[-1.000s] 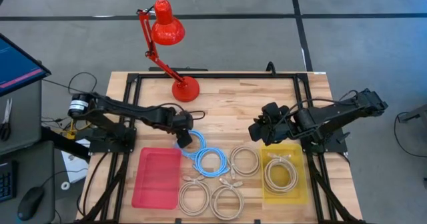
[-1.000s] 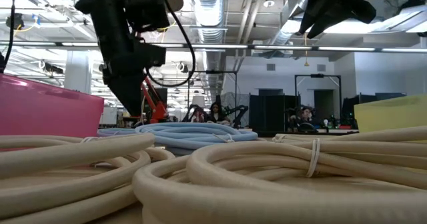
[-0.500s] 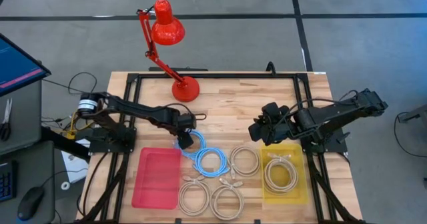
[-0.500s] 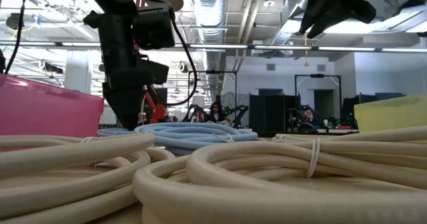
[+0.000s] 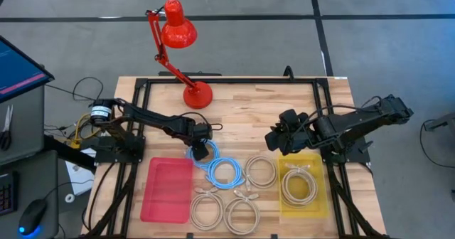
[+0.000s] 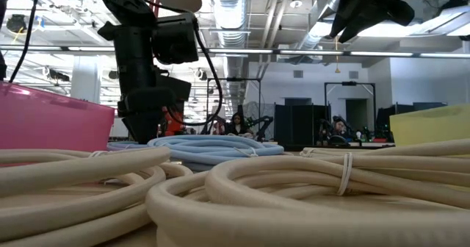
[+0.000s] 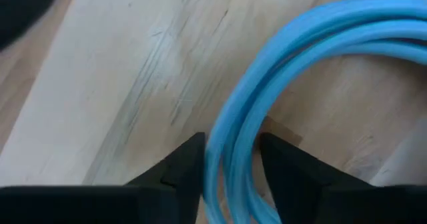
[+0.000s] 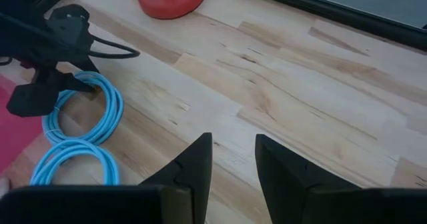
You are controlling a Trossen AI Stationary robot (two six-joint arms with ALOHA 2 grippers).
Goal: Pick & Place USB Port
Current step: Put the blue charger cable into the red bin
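Note:
Two light-blue cables lie flat on the wood as two touching coils, and they show in the low view as blue cables (image 6: 213,145). My left gripper (image 5: 200,151) points down at the far coil's left side, low over the table in the low view (image 6: 147,133). It is open, and in the left wrist view its fingers (image 7: 231,154) stand on either side of the blue strands (image 7: 233,144). My right gripper (image 5: 274,141) hangs open above the table by the yellow bin's far edge, holding nothing. My left gripper comes from above, pointing down, with one finger (image 7: 190,161) on each side of the far coil's bundled strands (image 7: 230,177), which run between the fingers. The coil lies flat on the table. Whether the fingers touch the strands, I cannot tell.
A pink bin (image 5: 166,189) sits left of the blue cables. A yellow bin (image 5: 318,189) on the right holds one beige coil. Several beige cable coils (image 5: 242,214) lie along the near edge. A red desk lamp (image 5: 178,29) stands on its base (image 5: 197,94) at the far side.
My left gripper has moved a little toward the table's right and come down onto the far blue cable's coil, its wrist turning more upright. The cables have stayed where they were.

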